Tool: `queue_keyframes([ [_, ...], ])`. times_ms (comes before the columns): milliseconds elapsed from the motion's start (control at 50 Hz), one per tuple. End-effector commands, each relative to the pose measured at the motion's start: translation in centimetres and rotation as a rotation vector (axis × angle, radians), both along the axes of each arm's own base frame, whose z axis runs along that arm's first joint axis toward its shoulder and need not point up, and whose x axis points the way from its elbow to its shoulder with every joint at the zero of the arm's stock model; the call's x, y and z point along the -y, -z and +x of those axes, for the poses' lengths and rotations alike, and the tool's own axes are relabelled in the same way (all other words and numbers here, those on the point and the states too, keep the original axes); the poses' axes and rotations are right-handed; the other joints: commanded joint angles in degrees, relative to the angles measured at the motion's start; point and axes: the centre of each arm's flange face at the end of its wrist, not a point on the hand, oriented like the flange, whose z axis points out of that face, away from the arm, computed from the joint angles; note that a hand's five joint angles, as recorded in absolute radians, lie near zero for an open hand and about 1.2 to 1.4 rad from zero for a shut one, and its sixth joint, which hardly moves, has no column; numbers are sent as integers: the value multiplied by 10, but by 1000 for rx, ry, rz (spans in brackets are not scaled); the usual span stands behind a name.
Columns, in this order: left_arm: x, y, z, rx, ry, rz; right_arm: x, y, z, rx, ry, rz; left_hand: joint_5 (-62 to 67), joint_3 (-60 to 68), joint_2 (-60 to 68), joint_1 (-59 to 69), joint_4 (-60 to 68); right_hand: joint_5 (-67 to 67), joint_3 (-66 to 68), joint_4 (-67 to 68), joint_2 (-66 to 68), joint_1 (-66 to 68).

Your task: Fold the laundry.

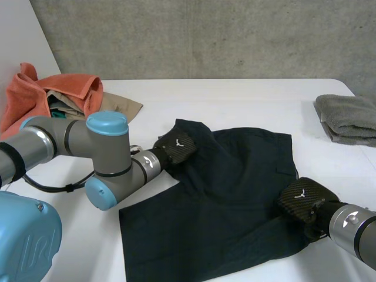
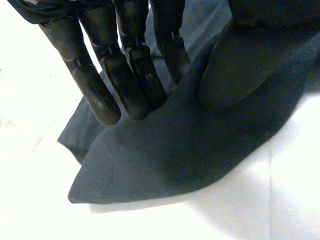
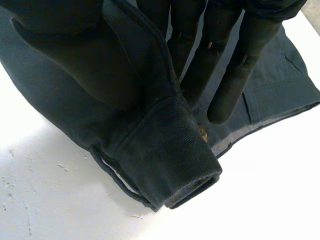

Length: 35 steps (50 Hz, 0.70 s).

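Note:
Dark navy shorts (image 1: 223, 200) lie spread on the white table (image 1: 235, 97). My left hand (image 1: 176, 147) is at their far left corner. In the left wrist view its straight fingers (image 2: 125, 80) press a pointed fold of the cloth (image 2: 160, 165) against the thumb. My right hand (image 1: 302, 200) is at the right edge of the shorts, near the front. In the right wrist view its fingers (image 3: 235, 75) and thumb pinch a thick hemmed band of the shorts (image 3: 170, 150), raised a little off the table.
A heap of orange cloth (image 1: 41, 97) with a beige garment (image 1: 120, 106) sits at the far left. A folded grey towel (image 1: 349, 117) lies at the right edge. Bare table runs behind the shorts.

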Motion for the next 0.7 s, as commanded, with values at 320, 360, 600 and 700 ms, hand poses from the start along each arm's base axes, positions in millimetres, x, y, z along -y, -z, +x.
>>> queue_keyframes([
  [320, -22, -15, 54, 163, -408, 12, 0, 2, 3, 28, 12, -4, 149, 120, 116, 142, 115, 123, 121, 114, 124, 151],
  [360, -22, -17, 56, 157, -432, 15, 0, 2, 3, 42, 21, 0, 109, 80, 76, 103, 75, 123, 121, 114, 124, 151],
  [600, -22, -54, 66, 54, -528, 2, 3, 2, 4, 66, 37, 4, -268, -297, -301, -275, -302, 123, 121, 114, 124, 151],
  [700, -26, -59, 67, 38, -532, 17, 4, 1, 4, 70, 37, -4, -272, -300, -304, -278, -306, 123, 121, 114, 124, 151],
])
